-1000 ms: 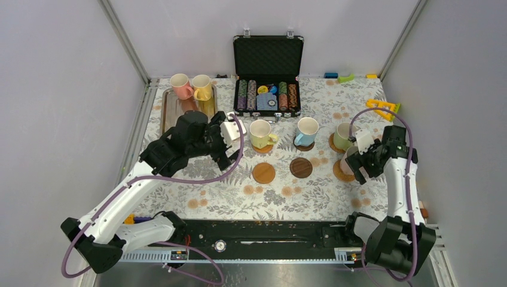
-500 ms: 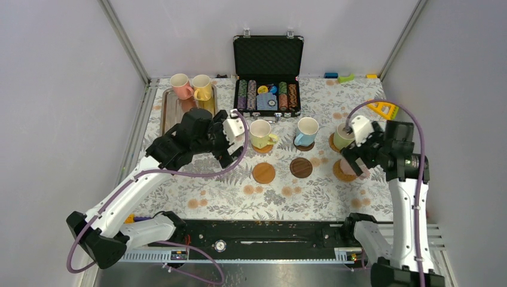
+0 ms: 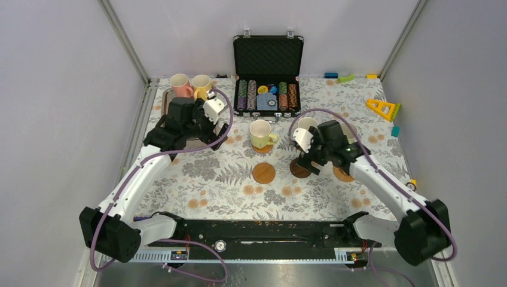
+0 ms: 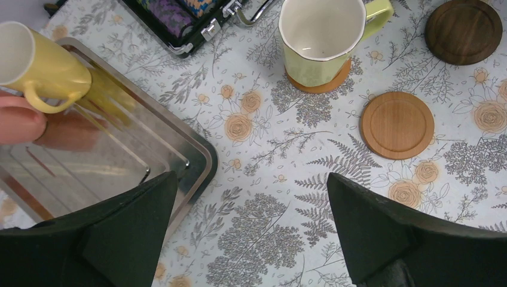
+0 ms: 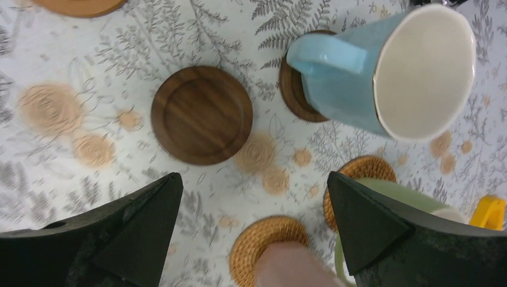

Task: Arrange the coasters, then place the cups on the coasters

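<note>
Near the table's far-left corner, the pink mug (image 3: pixel 179 85) and the yellow mug (image 4: pixel 42 66) stood on the silver tray (image 4: pixel 197 156), neither on a coaster. The left hand (image 4: pixel 251 177) hovered over the tray's near-right corner, jaws wide apart and holding nothing. Both mugs lay just beyond it toward that far-left corner, so this arm was by far the nearer. Mid-table, a pale yellow-green mug (image 4: pixel 320 36) sat on a tan coaster (image 4: pixel 327 82). A bare wooden coaster (image 4: pixel 397 124) and a bare dark coaster (image 5: pixel 201 113) lay side by side nearer the front edge, likely the two spots yet to fill. The right hand (image 5: pixel 254 176), equally open and empty, hung over the bare dark coaster, beside the blue mug (image 5: pixel 388 72). A green mug (image 5: pixel 394 197) sat on a woven coaster (image 5: pixel 359 167) farther right.
</note>
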`<action>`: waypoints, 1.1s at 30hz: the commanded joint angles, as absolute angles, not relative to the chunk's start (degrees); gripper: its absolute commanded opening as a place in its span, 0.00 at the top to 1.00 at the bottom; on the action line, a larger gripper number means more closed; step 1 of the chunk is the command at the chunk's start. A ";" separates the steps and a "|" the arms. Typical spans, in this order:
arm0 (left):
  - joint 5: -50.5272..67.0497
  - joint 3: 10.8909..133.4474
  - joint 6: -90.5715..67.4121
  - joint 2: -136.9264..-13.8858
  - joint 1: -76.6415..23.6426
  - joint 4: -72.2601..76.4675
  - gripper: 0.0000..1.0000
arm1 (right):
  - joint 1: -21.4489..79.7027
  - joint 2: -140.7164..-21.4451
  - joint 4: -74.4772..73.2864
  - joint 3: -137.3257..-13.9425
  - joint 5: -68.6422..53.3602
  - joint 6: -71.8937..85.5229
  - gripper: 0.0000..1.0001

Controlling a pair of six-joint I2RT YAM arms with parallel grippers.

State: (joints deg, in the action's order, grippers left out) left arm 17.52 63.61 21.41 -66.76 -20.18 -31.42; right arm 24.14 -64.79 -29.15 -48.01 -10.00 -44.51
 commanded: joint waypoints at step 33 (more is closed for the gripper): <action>20.48 58.18 17.23 -60.74 -19.67 -21.77 0.01 | 36.14 -83.37 -20.78 -39.97 6.42 -53.63 0.34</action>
State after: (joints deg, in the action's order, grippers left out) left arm 18.96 58.46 17.93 -62.17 -19.84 -25.12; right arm 35.44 -83.50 -14.79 -41.25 5.76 -52.16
